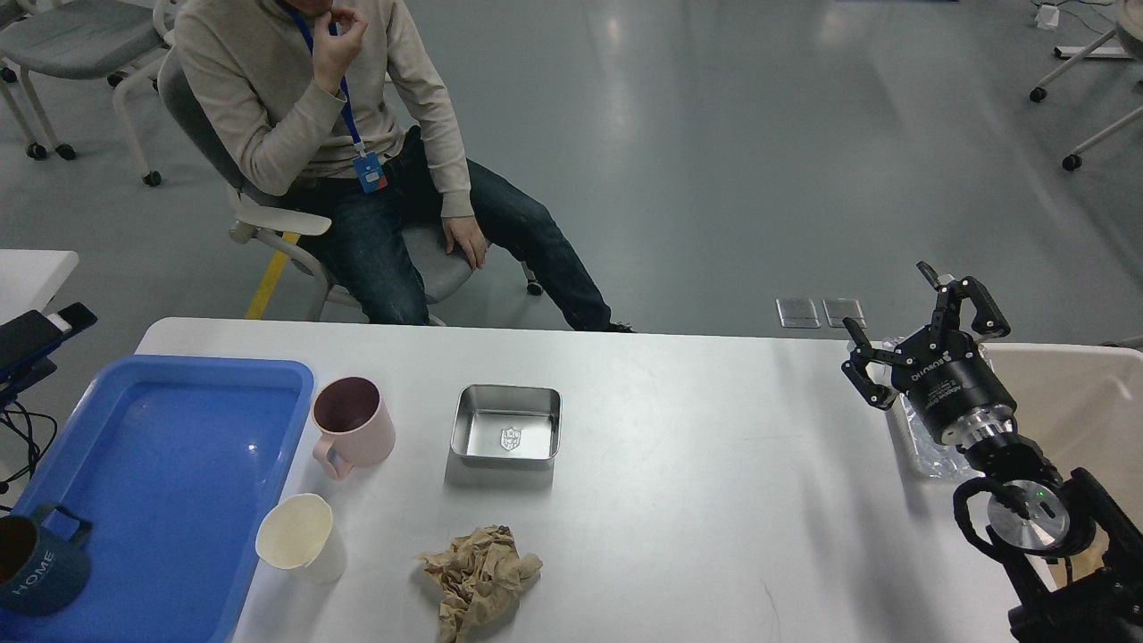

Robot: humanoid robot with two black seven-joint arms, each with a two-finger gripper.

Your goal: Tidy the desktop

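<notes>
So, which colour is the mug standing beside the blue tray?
The mug is pale pink with a dark inside, seen best in the head view.

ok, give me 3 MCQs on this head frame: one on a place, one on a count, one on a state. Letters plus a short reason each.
1. Where does the dark blue mug stand?
A. in the steel tin
B. in the blue tray
C. on the beige bin

2. How many cups or mugs are in view?
A. one
B. two
C. three

3. What state is the right gripper in?
A. fingers spread, holding nothing
B. shut on the paper wad
C. shut on the pink mug

Key:
1 B: the dark blue mug sits at the near left corner of the blue tray.
2 C: that mug, the pink mug and the cream paper cup.
3 A: the right gripper hovers over the right edge of the desktop, fingers apart, far from the crumpled brown paper.
</notes>
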